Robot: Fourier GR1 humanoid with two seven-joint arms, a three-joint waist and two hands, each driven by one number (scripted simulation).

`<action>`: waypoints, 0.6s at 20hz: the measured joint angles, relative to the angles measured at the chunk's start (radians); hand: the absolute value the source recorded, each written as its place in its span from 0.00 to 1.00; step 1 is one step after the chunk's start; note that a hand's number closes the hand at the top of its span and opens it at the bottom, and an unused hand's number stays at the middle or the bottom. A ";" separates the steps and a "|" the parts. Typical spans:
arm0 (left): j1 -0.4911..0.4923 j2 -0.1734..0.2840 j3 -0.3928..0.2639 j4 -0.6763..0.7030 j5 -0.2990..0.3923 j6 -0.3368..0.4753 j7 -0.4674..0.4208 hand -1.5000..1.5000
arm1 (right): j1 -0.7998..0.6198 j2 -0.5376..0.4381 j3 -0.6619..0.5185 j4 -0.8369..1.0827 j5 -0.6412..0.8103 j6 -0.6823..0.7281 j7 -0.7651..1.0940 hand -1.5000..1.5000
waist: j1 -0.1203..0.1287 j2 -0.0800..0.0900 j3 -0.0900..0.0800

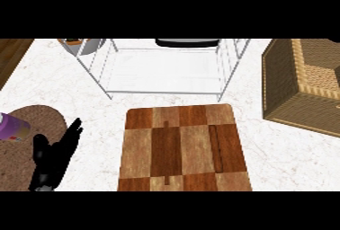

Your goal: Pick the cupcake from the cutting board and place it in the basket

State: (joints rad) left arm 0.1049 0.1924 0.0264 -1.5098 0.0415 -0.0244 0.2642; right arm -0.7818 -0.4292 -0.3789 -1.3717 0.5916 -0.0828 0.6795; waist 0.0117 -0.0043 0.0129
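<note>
The wooden checkered cutting board [182,148] lies in the middle of the counter, and nothing stands on it. No cupcake shows anywhere on the board. The woven basket [279,85] sits at the right edge, cut off by the frame; the part of its inside that shows holds nothing I can make out. My left hand [56,155] rests at the lower left beside the board, open with straight fingers pointing up, holding nothing. My right hand is out of view but for a bit at the top right corner.
A white wire rack [163,67] stands behind the board. A purple-and-cream container [13,128] lies on a round brown mat [26,148] at the left edge. A dark object [187,42] sits at the far back.
</note>
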 measured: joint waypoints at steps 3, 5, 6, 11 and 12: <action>-0.002 0.007 0.011 0.009 0.009 -0.013 0.002 0.50 | 0.018 -0.003 -0.036 0.053 -0.041 -0.023 -0.072 1.00 | -0.001 -0.001 0.000; 0.001 0.006 0.013 0.010 0.004 -0.012 -0.013 0.50 | 0.028 -0.004 -0.050 0.095 -0.058 -0.039 -0.120 1.00 | 0.000 -0.001 0.000; -0.002 0.008 0.016 0.014 0.008 -0.019 -0.011 0.50 | 0.035 -0.007 -0.057 0.113 -0.067 -0.045 -0.144 1.00 | -0.001 -0.001 0.000; 0.010 -0.008 0.005 -0.004 -0.013 0.001 -0.017 0.50 | 0.070 -0.061 -0.064 0.194 -0.009 -0.084 -0.162 1.00 | -0.002 -0.001 -0.001; 0.015 -0.008 0.005 -0.006 -0.014 -0.001 -0.026 0.50 | 0.083 -0.078 -0.059 0.208 0.005 -0.078 -0.168 1.00 | -0.002 -0.001 -0.001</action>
State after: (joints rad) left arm 0.1199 0.1842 0.0315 -1.5155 0.0278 -0.0251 0.2382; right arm -0.6988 -0.5068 -0.4378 -1.1635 0.5966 -0.1609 0.5113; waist 0.0096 -0.0051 0.0118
